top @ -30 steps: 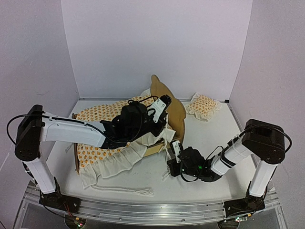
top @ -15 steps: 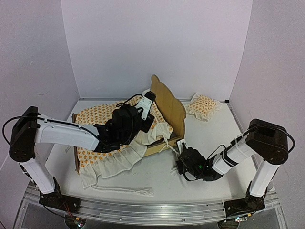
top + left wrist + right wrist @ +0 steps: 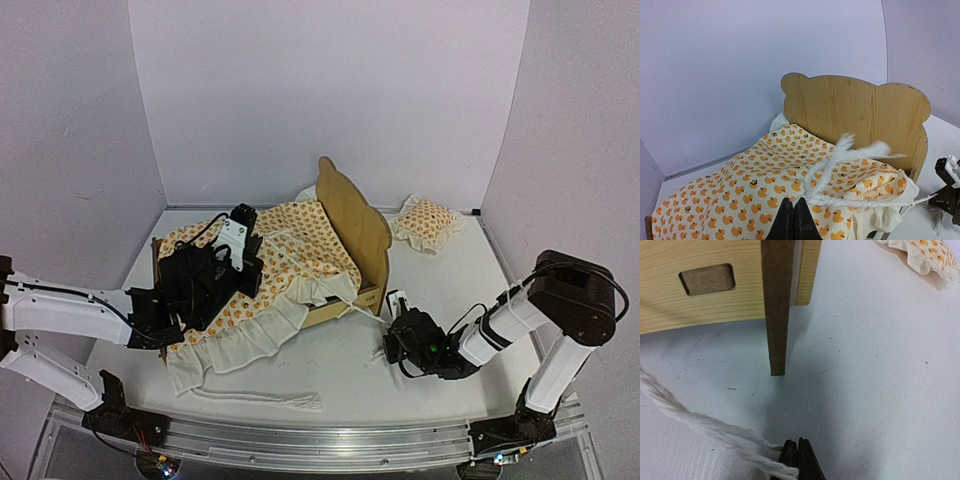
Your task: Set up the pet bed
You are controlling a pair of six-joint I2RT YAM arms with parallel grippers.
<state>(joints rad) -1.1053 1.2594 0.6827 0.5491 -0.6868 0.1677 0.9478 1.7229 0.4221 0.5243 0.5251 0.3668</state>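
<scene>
The plywood pet bed stands mid-table with its bear-ear headboard upright, also seen in the left wrist view. Orange duck-print bedding with a white ruffle lies over it and hides most of the base. My left gripper hovers over the bedding, shut on a white cord. The cord runs across the bedding's corner to my right gripper, which is low by the headboard's leg and shut on the cord's other end.
A small matching pillow lies at the back right, its edge in the right wrist view. The ruffle hangs over the bed's near side onto the table. A second loose white cord lies near the front edge.
My left arm has drawn back from the headboard toward the bed's foot, pulling the cord. The bedding now lies flatter over the bed. My right gripper shifted slightly right, still holding the cord.
</scene>
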